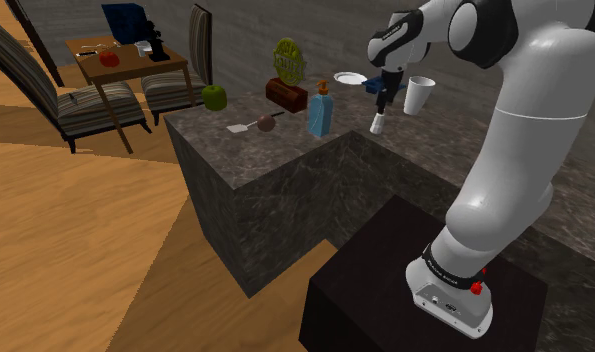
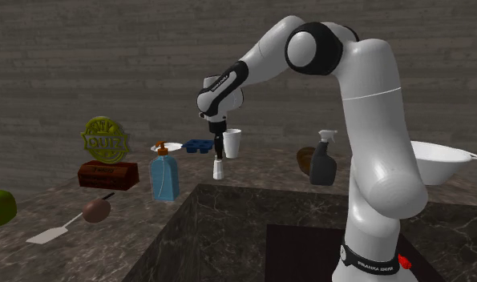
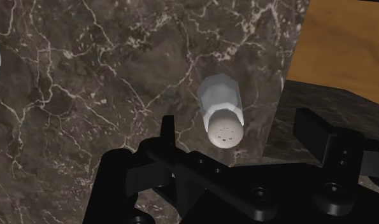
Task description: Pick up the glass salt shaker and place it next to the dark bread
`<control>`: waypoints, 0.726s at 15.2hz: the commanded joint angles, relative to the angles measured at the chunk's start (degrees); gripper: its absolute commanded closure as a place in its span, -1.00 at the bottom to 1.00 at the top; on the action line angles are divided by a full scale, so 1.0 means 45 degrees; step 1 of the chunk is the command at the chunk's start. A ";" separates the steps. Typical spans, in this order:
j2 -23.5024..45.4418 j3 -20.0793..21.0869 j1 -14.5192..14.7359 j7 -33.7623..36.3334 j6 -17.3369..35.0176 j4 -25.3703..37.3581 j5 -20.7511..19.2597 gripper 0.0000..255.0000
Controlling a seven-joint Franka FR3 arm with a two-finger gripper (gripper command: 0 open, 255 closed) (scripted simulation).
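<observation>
Wrist view first, says Ana: the gripper [image 3: 239, 127] stands wide, its fingers [image 3: 167, 130] on either side of the pale salt shaker [image 3: 223, 111] and touching neither flank, so nothing is held.

Ben: And the shaker sits off-centre, closer to one finger. Closing like that could push it over before the other pad arrives (tall and narrow, so I'd guess it's tippy).

Ana: It stands upright close to the edge of the worktop [image 1: 275, 145] that faces the stand, near the inner corner. A knock might send it off.

Ben: Farther along, the blue soap bottle [image 2: 164, 178] stands between the shaker and the dark bread [image 2: 108, 175]. A low carry could clip its pump.

Ana: The bread lies toward the back edge, just by the green sign [image 2: 106, 138]. Released too close, the shaker could land on the loaf and topple.
</observation>
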 commanded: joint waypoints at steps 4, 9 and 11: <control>0.0469 0.0061 -0.0155 -0.0191 0.0717 -0.0278 0.0254 -1.00; 0.0526 0.0072 -0.0174 -0.0211 0.0800 -0.0309 0.0285 -1.00; 0.0526 0.0072 -0.0174 -0.0211 0.0800 -0.0309 0.0285 -1.00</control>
